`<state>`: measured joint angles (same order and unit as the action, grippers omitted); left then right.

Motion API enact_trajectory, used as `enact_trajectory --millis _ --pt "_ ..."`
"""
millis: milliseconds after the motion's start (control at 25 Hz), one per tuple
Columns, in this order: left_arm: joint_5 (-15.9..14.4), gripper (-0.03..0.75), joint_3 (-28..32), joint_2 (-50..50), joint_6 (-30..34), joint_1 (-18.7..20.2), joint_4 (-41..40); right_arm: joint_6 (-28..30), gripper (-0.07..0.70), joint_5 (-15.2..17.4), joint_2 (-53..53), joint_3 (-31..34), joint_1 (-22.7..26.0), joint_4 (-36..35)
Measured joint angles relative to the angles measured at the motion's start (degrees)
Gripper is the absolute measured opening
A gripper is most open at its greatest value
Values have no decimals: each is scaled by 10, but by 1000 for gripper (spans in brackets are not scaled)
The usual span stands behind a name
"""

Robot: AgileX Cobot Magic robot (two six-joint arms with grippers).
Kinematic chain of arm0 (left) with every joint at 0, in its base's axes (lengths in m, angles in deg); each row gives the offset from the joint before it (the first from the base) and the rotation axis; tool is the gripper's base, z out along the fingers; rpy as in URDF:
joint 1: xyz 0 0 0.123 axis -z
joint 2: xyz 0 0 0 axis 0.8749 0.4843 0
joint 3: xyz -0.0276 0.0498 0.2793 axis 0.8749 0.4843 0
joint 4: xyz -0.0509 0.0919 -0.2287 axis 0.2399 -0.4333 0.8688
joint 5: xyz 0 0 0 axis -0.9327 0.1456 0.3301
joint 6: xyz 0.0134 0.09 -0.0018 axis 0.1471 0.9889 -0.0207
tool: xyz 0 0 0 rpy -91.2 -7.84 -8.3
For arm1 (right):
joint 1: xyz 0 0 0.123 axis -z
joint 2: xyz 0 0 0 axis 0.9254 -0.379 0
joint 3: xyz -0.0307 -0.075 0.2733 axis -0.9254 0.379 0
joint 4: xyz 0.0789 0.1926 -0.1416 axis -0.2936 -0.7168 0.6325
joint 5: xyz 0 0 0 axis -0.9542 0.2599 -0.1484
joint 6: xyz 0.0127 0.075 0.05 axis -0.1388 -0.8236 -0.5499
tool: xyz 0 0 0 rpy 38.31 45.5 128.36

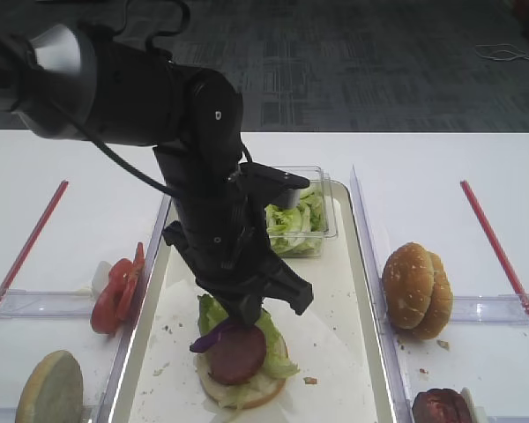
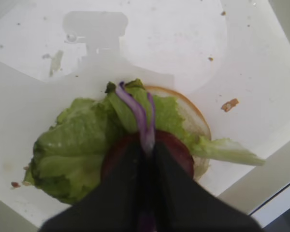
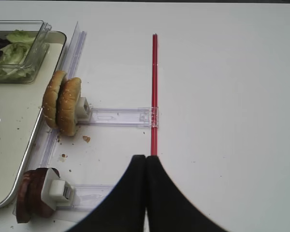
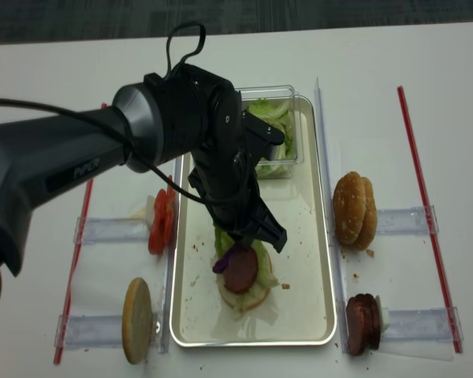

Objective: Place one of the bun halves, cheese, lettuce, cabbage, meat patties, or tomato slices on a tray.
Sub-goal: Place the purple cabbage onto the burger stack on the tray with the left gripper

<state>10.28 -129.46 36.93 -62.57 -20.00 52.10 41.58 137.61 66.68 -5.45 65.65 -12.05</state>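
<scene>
Purple cabbage strip pinched in left gripper, jaws fully closed on it. Strip lies over lettuce and touches meat patty, both on a bun half near the front of the tray. Right gripper closed, empty, above bare desk right of tray, near red strip.

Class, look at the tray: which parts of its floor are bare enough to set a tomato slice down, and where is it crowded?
Bare tray floor lies right of the stacked burger and along the near rim. The far end is crowded by the clear lettuce box; the left gripper, holding cabbage, covers the middle.
</scene>
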Motion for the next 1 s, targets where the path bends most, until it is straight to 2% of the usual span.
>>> enact_trajectory --millis 1000 --pt "11 59 0 18 2 0 6 0 6 0 0 0 0 0"
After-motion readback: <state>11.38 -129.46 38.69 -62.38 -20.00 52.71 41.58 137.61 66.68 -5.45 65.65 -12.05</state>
